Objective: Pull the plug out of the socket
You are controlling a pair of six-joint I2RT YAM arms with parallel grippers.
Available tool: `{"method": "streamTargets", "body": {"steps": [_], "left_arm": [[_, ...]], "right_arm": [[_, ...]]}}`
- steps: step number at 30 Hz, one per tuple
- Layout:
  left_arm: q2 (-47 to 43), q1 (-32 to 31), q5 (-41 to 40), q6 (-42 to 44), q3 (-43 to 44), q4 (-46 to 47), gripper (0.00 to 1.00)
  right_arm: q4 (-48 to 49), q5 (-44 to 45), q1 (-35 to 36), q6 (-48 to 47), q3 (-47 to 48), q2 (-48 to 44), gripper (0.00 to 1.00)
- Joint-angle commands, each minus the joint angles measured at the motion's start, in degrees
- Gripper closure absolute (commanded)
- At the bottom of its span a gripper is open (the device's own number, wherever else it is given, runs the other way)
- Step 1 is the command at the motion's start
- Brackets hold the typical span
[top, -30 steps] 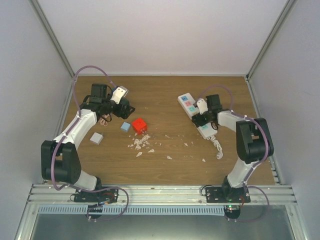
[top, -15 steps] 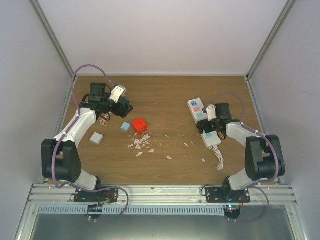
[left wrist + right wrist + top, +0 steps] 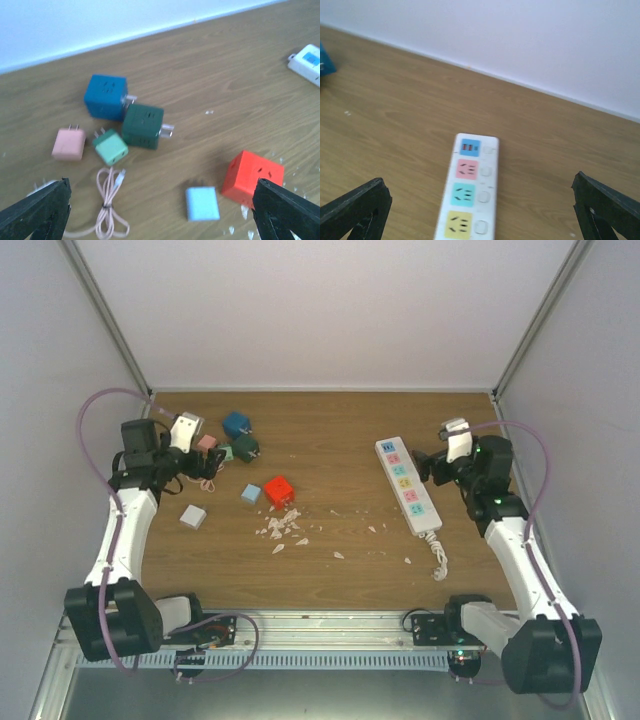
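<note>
The socket, a long white power strip (image 3: 407, 483) with pastel outlet faces, lies flat at the right of the table. It also shows in the right wrist view (image 3: 467, 192). Every outlet face I see is bare, with no plug in it. My right gripper (image 3: 428, 465) is open and empty, just right of the strip's far end and apart from it (image 3: 480, 215). My left gripper (image 3: 197, 462) is open and empty at the far left (image 3: 160, 220). Loose plugs lie before it: blue cube (image 3: 105, 96), dark green cube (image 3: 142, 126), pink (image 3: 68, 144), mint (image 3: 110, 147).
A red cube (image 3: 279, 491), a light blue adapter (image 3: 250, 494) and a pale grey block (image 3: 193, 516) lie mid-left. A pink cable (image 3: 107, 210) lies by the left gripper. The strip's coiled cord (image 3: 437, 555) trails toward the front. White crumbs (image 3: 283, 530) are scattered in the middle.
My right gripper has come off the strip and drawn back to the right. My left arm has swung back to the left, uncovering the cluster of loose plugs. The strip has shifted slightly and lies straighter.
</note>
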Motion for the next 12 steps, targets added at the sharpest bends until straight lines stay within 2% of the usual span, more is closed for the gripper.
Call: {"method": "streamTargets", "body": {"steps": [1,7,12], "left_arm": [[-3.8,4.0,1.7,2.0,-5.6,-0.3,0.01],[-7.7,6.2,0.3,2.4,-12.5,2.3,0.01],[-9.1,6.4,-0.9,1.6,-15.7,4.0,0.01]], "right_arm": [[0.5,-3.0,-6.1,-2.2,-1.4,-2.2,0.00],[-0.1,-7.6,-11.4,-2.1,-3.8,-1.6,0.00],[0.7,-8.7,-11.7,-1.6,-4.5,-1.3,0.00]]}}
